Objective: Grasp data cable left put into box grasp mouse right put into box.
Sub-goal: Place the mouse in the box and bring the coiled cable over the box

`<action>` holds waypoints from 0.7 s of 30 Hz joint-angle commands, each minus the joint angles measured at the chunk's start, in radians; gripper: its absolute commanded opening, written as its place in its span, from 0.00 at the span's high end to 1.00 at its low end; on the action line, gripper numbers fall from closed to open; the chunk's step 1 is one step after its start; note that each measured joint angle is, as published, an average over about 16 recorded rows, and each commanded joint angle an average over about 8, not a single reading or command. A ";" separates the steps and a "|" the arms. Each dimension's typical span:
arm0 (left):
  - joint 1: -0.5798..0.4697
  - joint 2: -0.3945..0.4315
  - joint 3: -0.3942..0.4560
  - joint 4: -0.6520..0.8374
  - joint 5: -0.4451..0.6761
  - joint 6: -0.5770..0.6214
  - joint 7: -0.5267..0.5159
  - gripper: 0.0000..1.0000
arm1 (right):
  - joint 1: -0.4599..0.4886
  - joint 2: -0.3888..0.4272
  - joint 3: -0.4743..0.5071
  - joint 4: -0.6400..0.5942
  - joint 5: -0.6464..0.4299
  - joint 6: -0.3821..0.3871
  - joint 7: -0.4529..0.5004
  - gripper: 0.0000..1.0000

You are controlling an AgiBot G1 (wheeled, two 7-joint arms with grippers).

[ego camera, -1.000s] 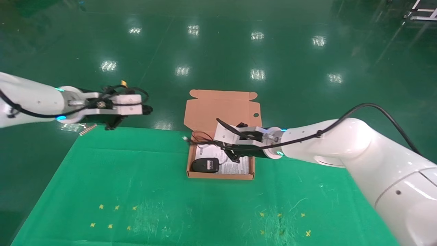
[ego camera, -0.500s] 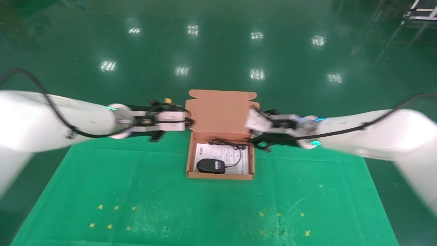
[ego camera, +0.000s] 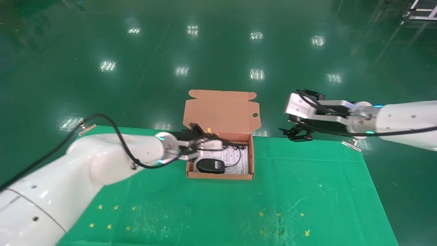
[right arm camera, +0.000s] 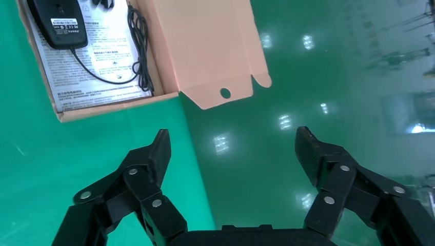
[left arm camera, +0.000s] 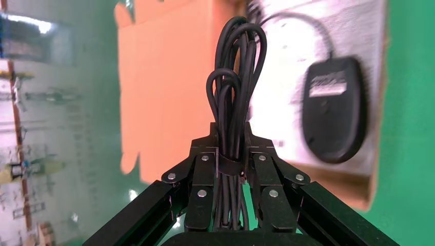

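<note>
While mouse point(ego camera: 210, 165) already lies in box point(ego camera: 251, 160), left gripper point(left arm camera: 230, 163) clamps data cable point(left arm camera: 234, 87) just above it; right gripper point(right arm camera: 231, 148) spread, empty, well clear.

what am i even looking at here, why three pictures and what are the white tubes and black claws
The white tubes are a robot's two arms; the black claws are the grippers at their ends. One picture comes from a camera on the robot's head, looking down at a table under a green cloth. The other two come from cameras on each wrist, looking out past that arm's own claw.

On the cloth sits an open cardboard box holding a printed sheet and a black mouse with its thin cord.

The left gripper is closed on a bundle of black data cable, poised over the box. The right gripper hangs open and empty beyond the table's far right edge.
</note>
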 commanded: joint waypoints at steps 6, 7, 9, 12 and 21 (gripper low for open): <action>-0.006 0.011 0.110 0.022 -0.114 -0.061 0.023 0.85 | -0.003 0.054 -0.013 0.111 -0.067 0.000 0.105 0.00; -0.010 0.011 0.124 0.023 -0.127 -0.067 0.022 0.72 | -0.003 0.057 -0.014 0.120 -0.074 0.001 0.115 0.00; -0.015 0.013 0.146 0.026 -0.148 -0.078 0.021 0.47 | -0.004 0.061 -0.017 0.134 -0.085 0.001 0.130 0.00; -0.019 0.014 0.162 0.030 -0.164 -0.087 0.021 0.10 | -0.004 0.066 -0.018 0.145 -0.093 0.001 0.139 0.00; -0.021 0.011 0.160 0.028 -0.162 -0.086 0.021 0.00 | -0.005 0.064 -0.019 0.141 -0.092 0.001 0.137 0.00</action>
